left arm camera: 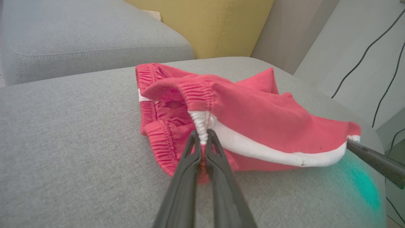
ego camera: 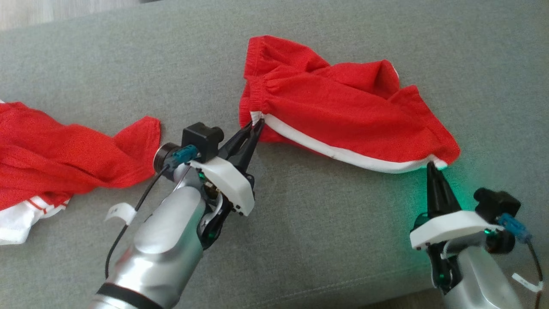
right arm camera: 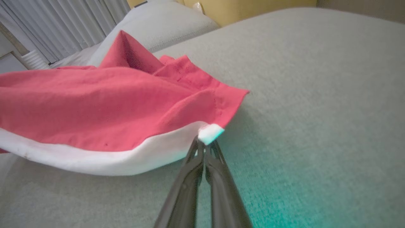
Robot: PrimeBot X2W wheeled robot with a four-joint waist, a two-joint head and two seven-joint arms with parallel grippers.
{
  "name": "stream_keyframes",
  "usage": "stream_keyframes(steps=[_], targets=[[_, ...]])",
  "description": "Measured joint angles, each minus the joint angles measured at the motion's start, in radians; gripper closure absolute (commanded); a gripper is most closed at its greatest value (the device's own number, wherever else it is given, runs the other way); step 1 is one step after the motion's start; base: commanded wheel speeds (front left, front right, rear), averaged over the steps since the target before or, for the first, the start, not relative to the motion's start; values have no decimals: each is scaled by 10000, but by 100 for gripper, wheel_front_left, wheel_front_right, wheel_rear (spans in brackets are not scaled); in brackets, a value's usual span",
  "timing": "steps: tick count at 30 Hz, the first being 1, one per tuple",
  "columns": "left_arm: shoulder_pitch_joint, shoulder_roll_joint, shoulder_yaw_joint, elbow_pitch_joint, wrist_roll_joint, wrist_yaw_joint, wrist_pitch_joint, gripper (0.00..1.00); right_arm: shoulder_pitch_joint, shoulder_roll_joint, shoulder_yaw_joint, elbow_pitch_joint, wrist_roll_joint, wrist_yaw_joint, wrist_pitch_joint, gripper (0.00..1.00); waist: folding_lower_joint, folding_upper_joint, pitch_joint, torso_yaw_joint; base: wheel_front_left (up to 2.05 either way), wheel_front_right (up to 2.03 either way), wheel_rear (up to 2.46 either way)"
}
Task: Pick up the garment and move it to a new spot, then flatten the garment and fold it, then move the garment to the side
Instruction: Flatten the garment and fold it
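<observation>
The left gripper (ego camera: pixel 258 122) and right gripper (ego camera: pixel 430 165) fingers clench the garment's (ego camera: pixel 343 107) white trim. Such fingertip bites may slip under stretching.

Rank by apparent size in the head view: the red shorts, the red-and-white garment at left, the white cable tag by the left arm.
1. red shorts, slightly the largest as seen.
2. red-and-white garment, close behind. The frame edge cuts it off, so ranks 1 and 2 are unsure.
3. white cable tag, smallest by far.
</observation>
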Motion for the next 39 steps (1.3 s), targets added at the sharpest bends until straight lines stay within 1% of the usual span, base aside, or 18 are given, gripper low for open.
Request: stream_keyframes(steps=[6,12,16,19,24,30,32,33,34,36,39], targets=[[395,121,186,-186,81,0,0,100,199,0,-88,-1394,-848,0,0,100,0,0,-292,6,0,0,0],[635,165,673,-600,291,0,0,100,759,0,-94,-2502,-1569,0,0,100,0,0,-624,129,0,0,0],[661,209,984,-974,431,-2,0,100,764,-31,-52,-3219,-1760,0,165,100,0,0,-844,230,0,0,0],[723,314,1227,-1352,525,-2,0,100,685,-263,58,-3762,-1766,0,420,100,0,0,-996,318,0,0,0],[700,589,1733,-2219,593,-2,-2,100,36,-895,174,-4677,-1659,0,961,100,0,0,-1307,452,0,0,0],[-132,1009,2148,-3202,677,-2,-4,100,-1698,-1634,554,-5459,-1463,0,1647,100,0,0,-1773,584,0,0,0],[-485,1037,2370,-3513,677,-2,-33,100,-2228,-1701,593,-5651,-1379,0,1848,100,0,0,-1952,632,0,0,0],[-485,1037,2370,-3513,677,-2,-33,100,-2228,-1701,593,-5651,-1379,0,1848,100,0,0,-1952,632,0,0,0],[-706,1070,2598,-3822,663,13,-73,100,-2570,-1714,589,-5843,-1373,0,2050,100,0,0,-2135,689,0,0,0],[-741,1097,2677,-3923,660,15,-75,100,-2652,-1712,577,-5954,-1373,0,2161,100,0,0,-2220,718,0,0,0],[-664,1162,2805,-4192,366,56,48,100,-2613,-1574,414,-6207,-1379,0,2612,100,-1,0,-2422,826,0,0,0]])
